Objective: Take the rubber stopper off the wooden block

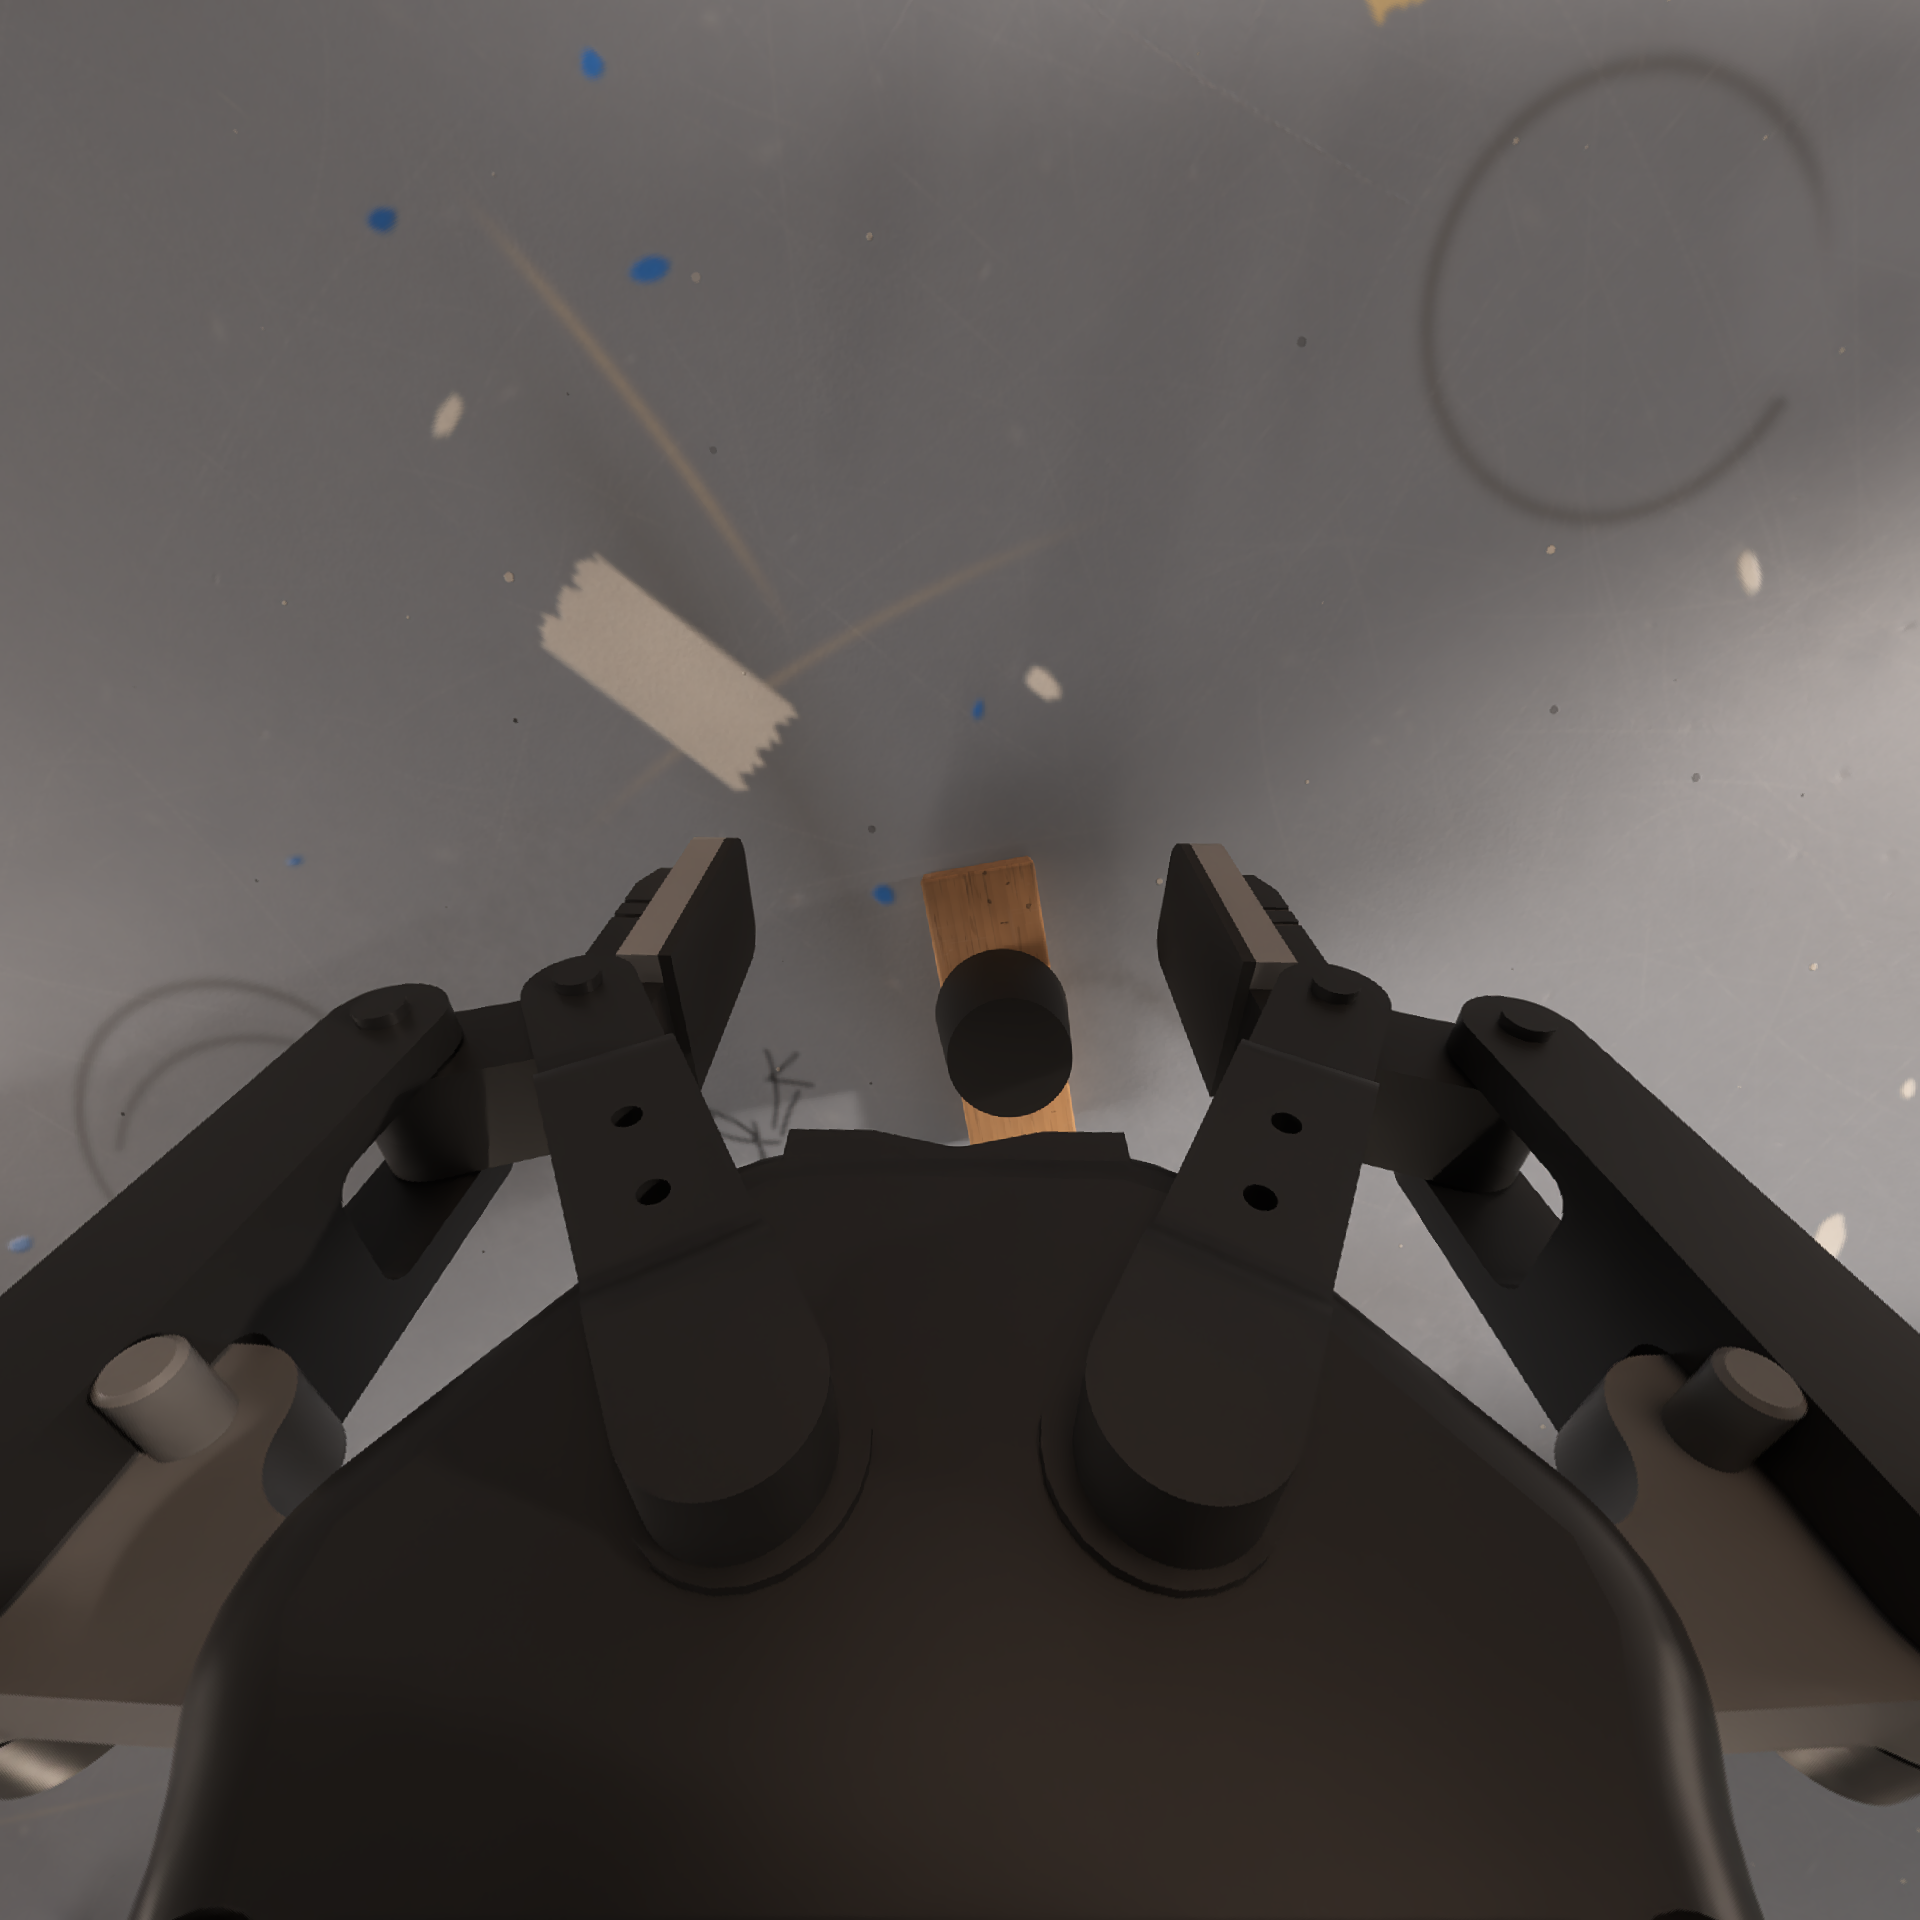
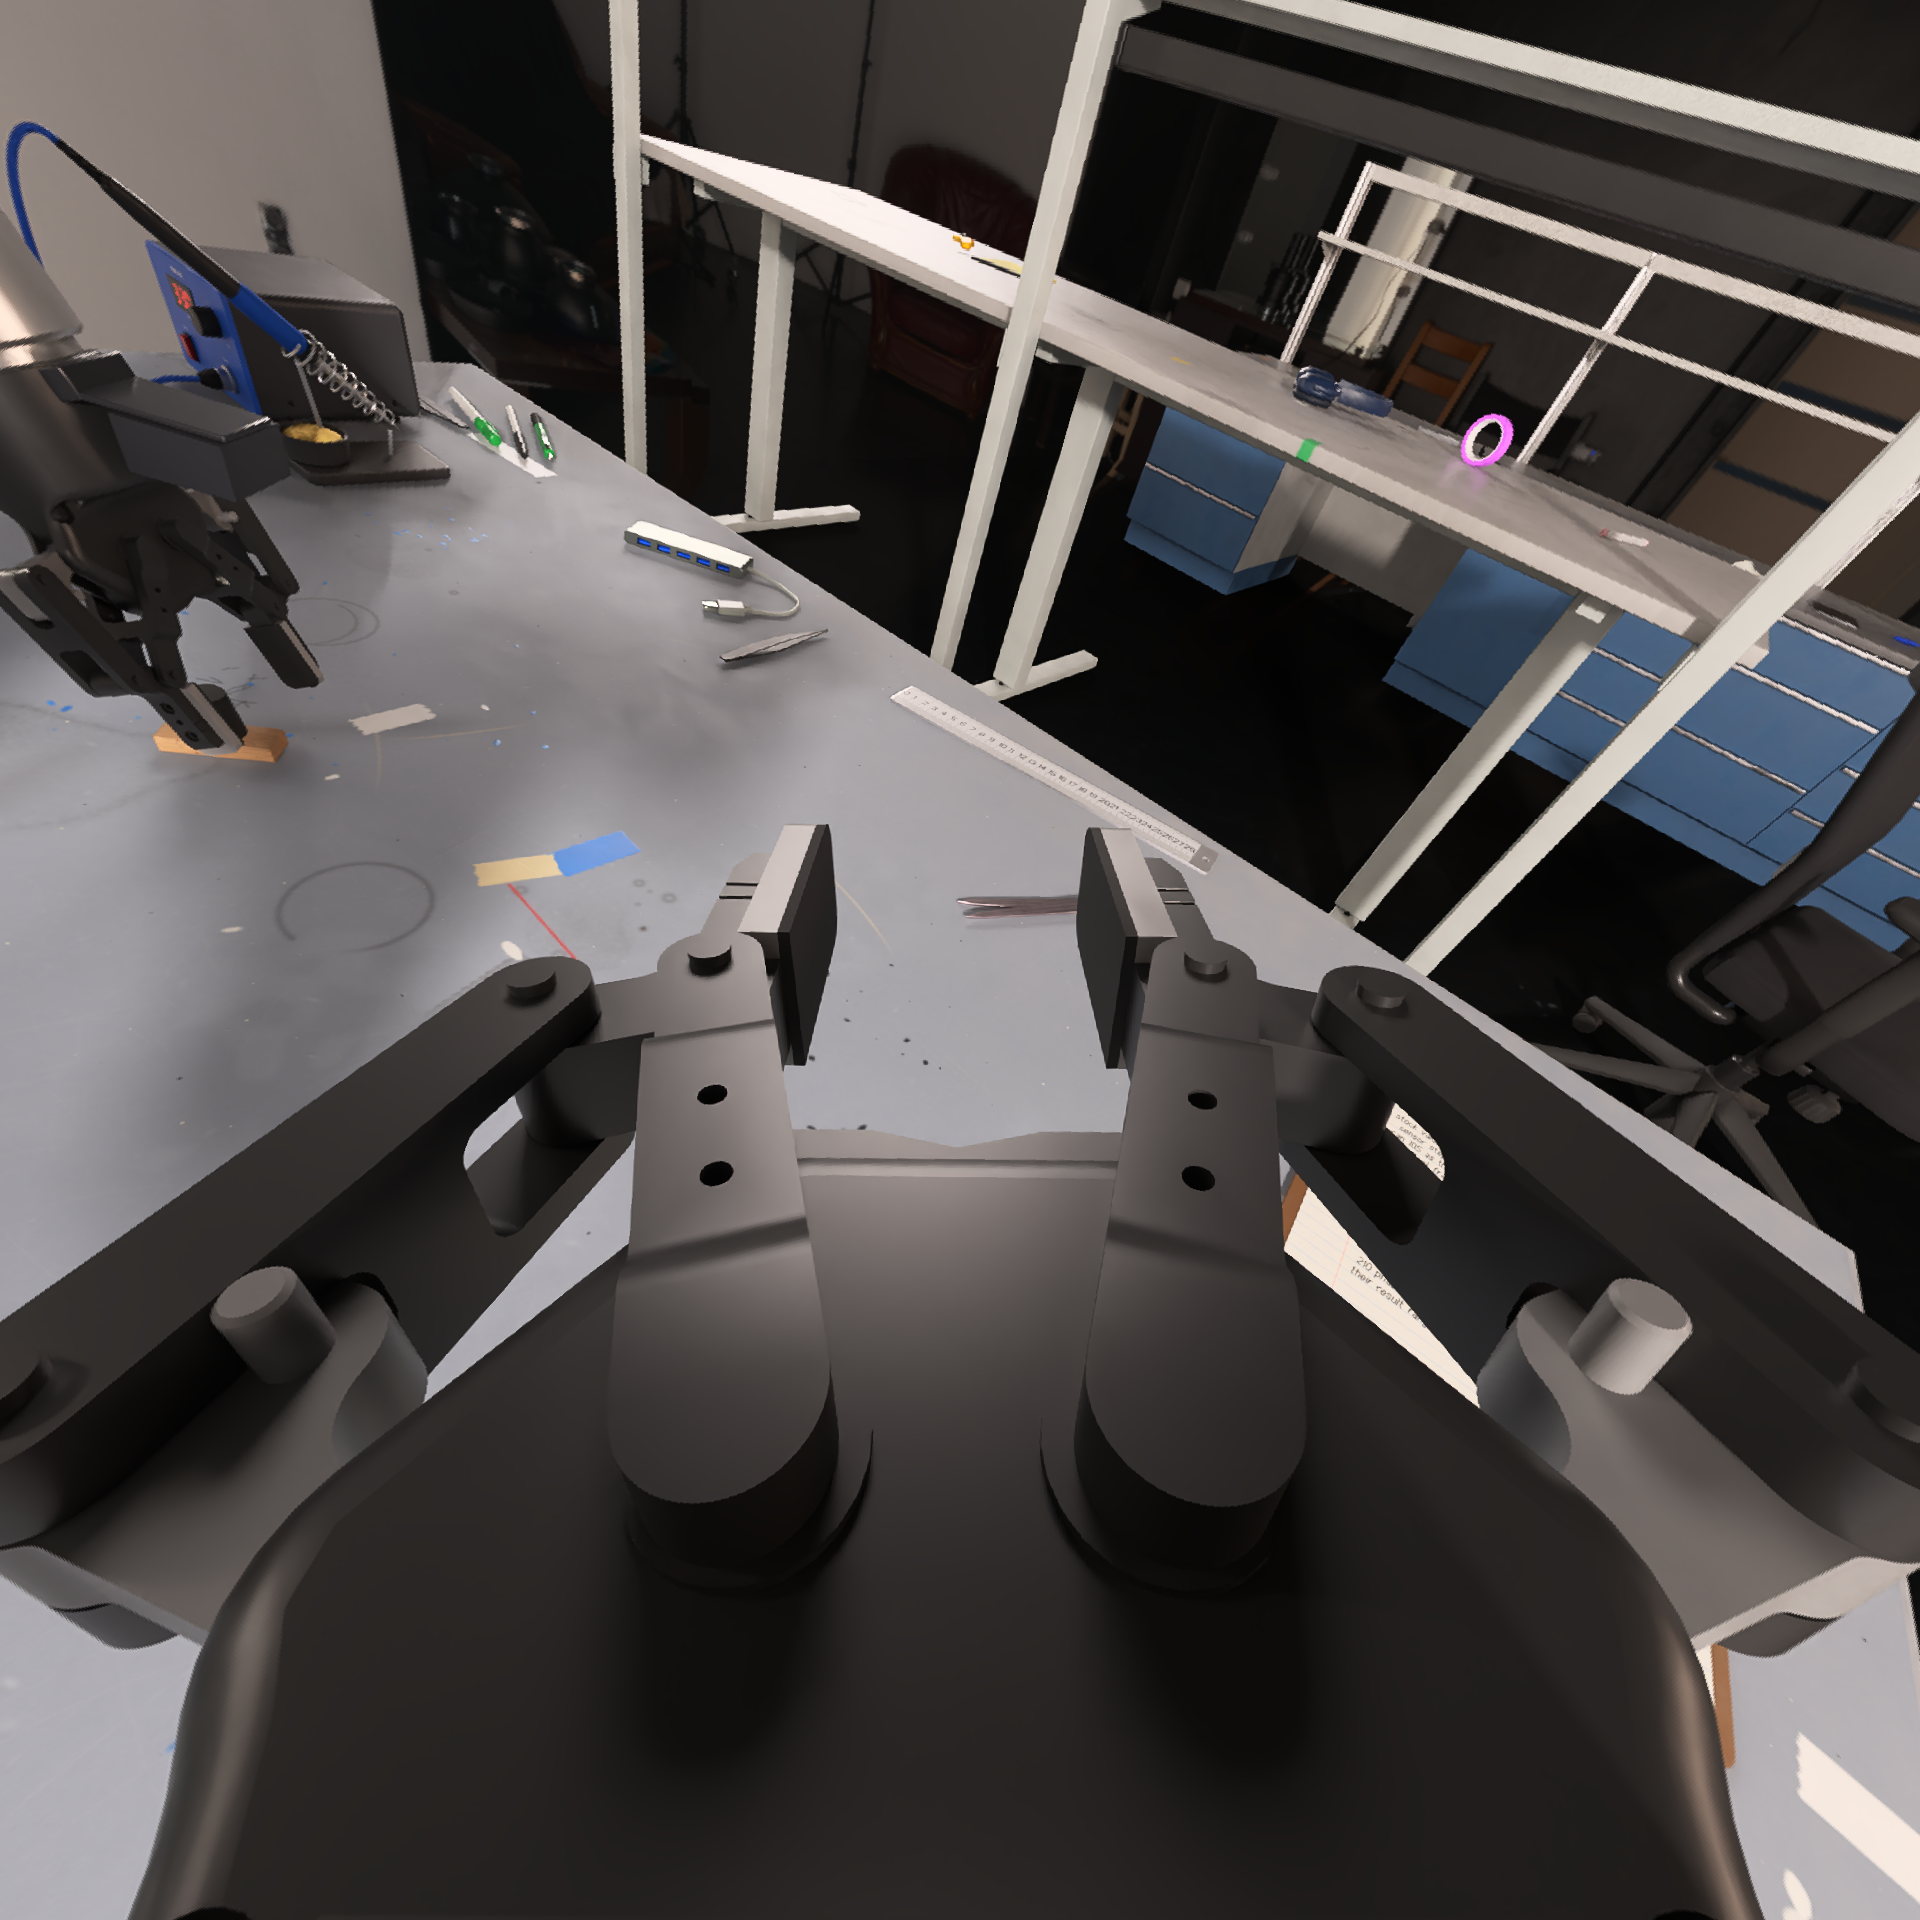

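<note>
In the left wrist view a black rubber stopper [image 1: 1003, 1029] stands upright on a flat light wooden block [image 1: 987, 904] on the grey table. My left gripper [image 1: 956, 935] is open, directly above, with a finger on each side of the stopper and apart from it. In the right wrist view the left gripper [image 2: 244, 691] hangs low over the block [image 2: 260, 745] at the far left; the stopper [image 2: 213, 701] shows dimly between its fingers. My right gripper [image 2: 956, 935] is open and empty, well away over the table's near part.
A piece of pale tape [image 1: 665, 670] lies near the block. A soldering station [image 2: 281, 332], pens [image 2: 514, 426], a USB hub [image 2: 686, 548], tweezers [image 2: 774, 644], a ruler [image 2: 1049, 774], scissors [image 2: 1018, 906] and coloured tape [image 2: 556, 860] lie on the table. Its edge runs diagonally at right.
</note>
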You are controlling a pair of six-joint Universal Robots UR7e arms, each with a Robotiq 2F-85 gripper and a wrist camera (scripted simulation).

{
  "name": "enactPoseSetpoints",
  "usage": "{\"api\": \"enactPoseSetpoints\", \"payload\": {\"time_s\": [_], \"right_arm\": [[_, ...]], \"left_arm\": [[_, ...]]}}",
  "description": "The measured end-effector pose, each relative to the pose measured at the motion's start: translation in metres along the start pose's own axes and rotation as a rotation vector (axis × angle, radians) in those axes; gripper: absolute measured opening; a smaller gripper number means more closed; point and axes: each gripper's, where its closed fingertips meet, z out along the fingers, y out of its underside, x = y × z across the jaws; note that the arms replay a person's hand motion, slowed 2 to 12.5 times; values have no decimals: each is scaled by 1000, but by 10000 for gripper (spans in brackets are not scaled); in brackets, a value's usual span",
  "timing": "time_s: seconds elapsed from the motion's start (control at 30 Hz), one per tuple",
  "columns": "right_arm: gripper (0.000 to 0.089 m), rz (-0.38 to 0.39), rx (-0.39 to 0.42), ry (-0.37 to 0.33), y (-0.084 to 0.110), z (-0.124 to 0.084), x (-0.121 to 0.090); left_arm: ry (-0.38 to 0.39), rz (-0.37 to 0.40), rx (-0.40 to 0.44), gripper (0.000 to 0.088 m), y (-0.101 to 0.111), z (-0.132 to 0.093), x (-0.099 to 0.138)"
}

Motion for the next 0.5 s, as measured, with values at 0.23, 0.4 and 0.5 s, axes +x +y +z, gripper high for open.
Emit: {"api": "enactPoseSetpoints", "payload": {"time_s": [0.23, 0.4, 0.5], "right_arm": [[425, 5, 1, 4, 1, -2, 3], [425, 7, 1, 9, 1, -3, 5], [425, 7, 1, 11, 1, -4, 6]], "left_arm": [[1, -8, 12, 675, -1, 0, 0], [-5, -8, 17, 659, -1, 0, -2], [-10, -6, 20, 644, -1, 0, -2]]}}
